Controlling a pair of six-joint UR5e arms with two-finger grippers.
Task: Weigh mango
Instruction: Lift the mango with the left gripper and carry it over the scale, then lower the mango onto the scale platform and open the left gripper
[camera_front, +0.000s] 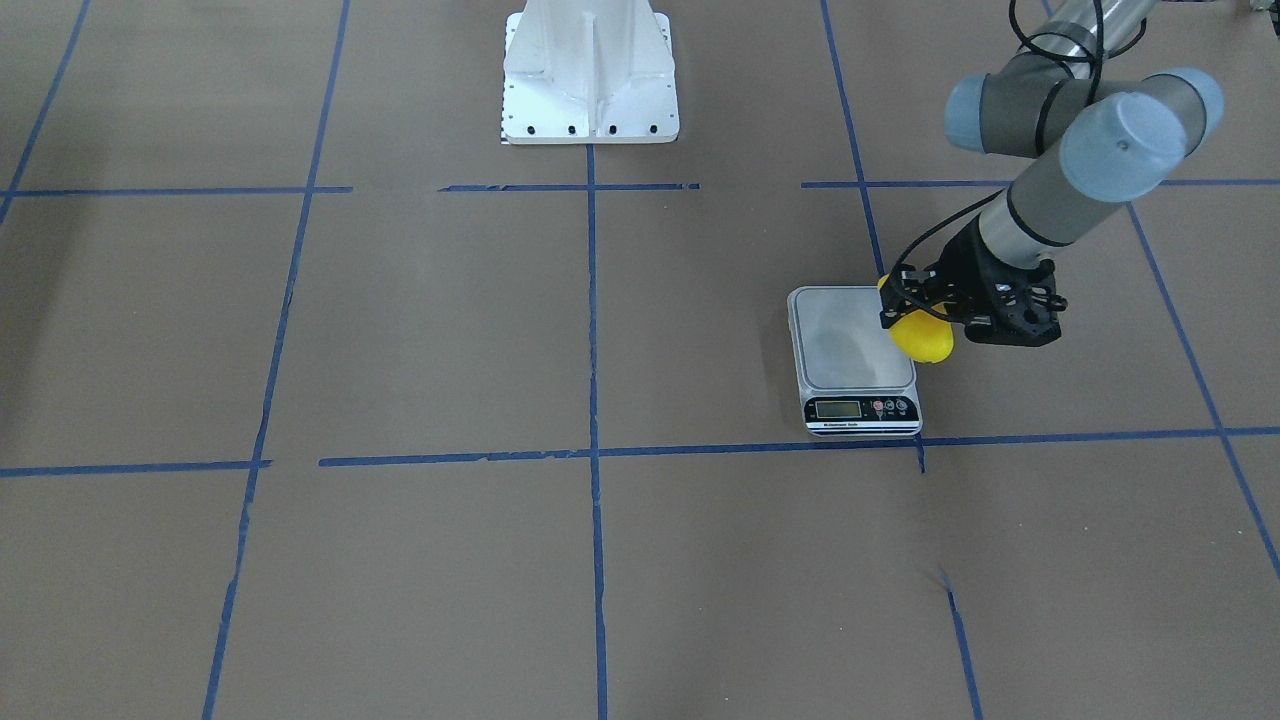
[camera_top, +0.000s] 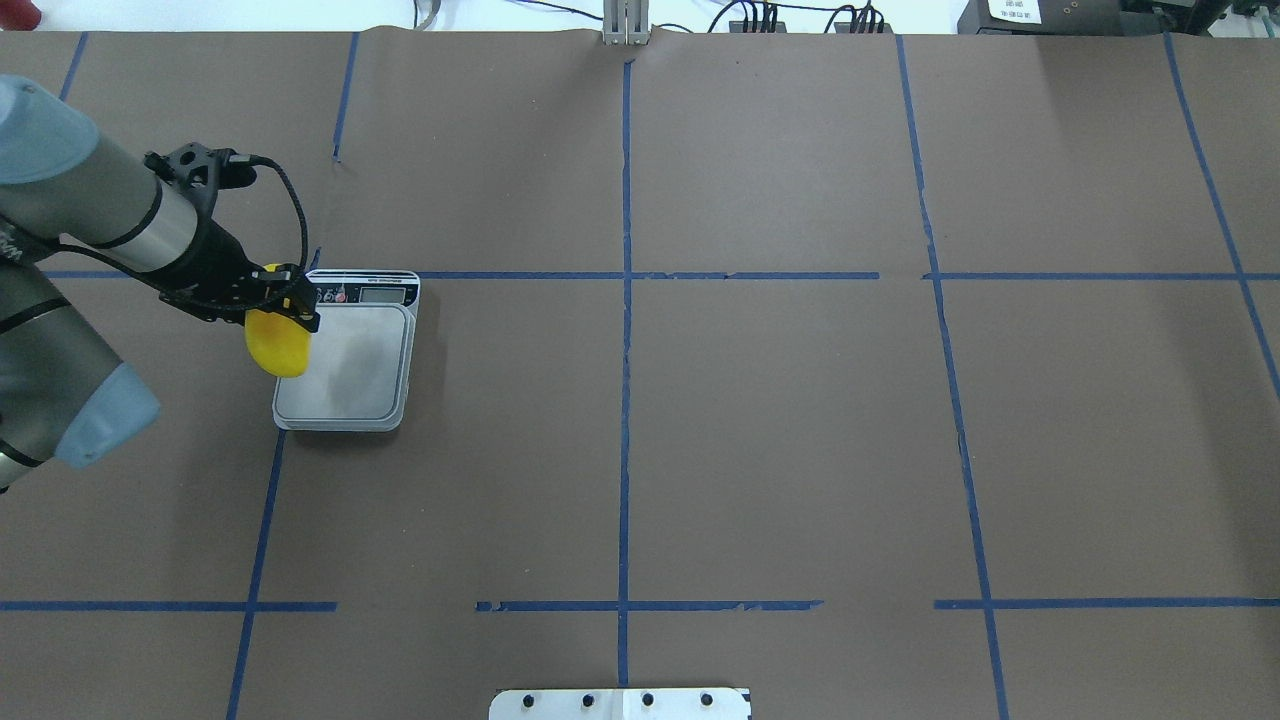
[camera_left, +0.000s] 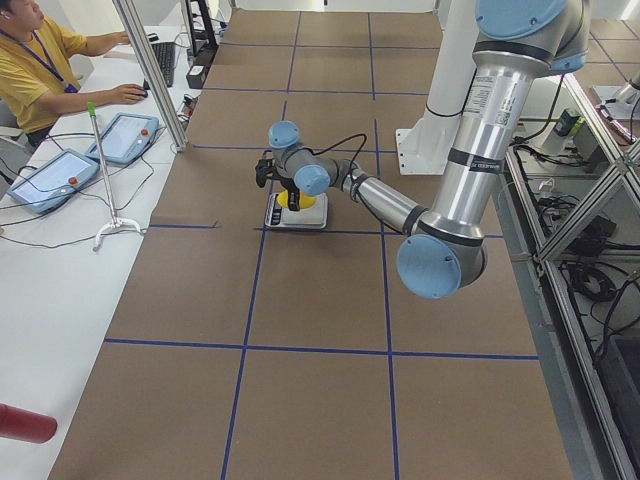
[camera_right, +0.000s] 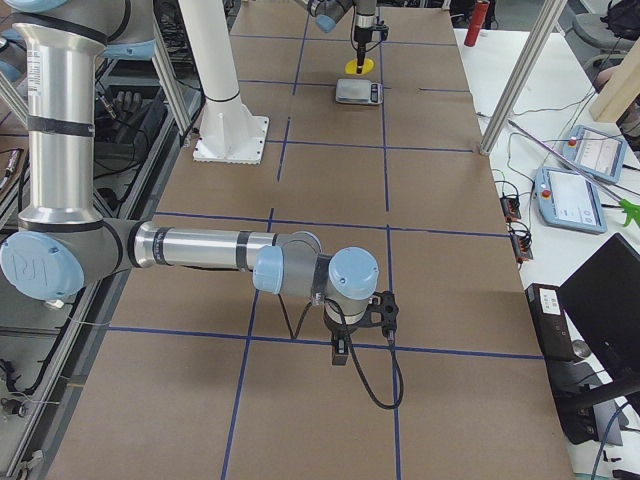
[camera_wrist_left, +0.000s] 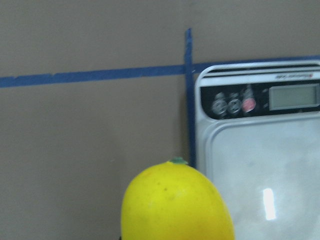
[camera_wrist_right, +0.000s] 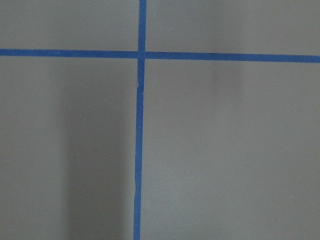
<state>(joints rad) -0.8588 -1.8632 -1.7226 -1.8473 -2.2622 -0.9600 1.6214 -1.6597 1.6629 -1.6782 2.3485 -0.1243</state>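
Note:
My left gripper (camera_front: 915, 312) is shut on the mango (camera_front: 927, 340), a smooth bright yellow fruit. It holds the mango just above the edge of the scale (camera_front: 852, 352) nearest the left arm, partly over the steel platform. In the overhead view the gripper (camera_top: 292, 308) holds the mango (camera_top: 277, 347) over the left rim of the scale (camera_top: 352, 372). In the left wrist view the mango (camera_wrist_left: 176, 205) hangs beside the scale (camera_wrist_left: 260, 170), whose display is blank. My right gripper (camera_right: 340, 356) hovers over bare table far from the scale; I cannot tell whether it is open or shut.
The white robot base (camera_front: 590, 80) stands at mid-table on the robot's side. Blue tape lines (camera_top: 625, 300) grid the brown table. An operator (camera_left: 35, 55) sits with tablets past the far edge. A red object (camera_left: 20, 425) lies at the left end.

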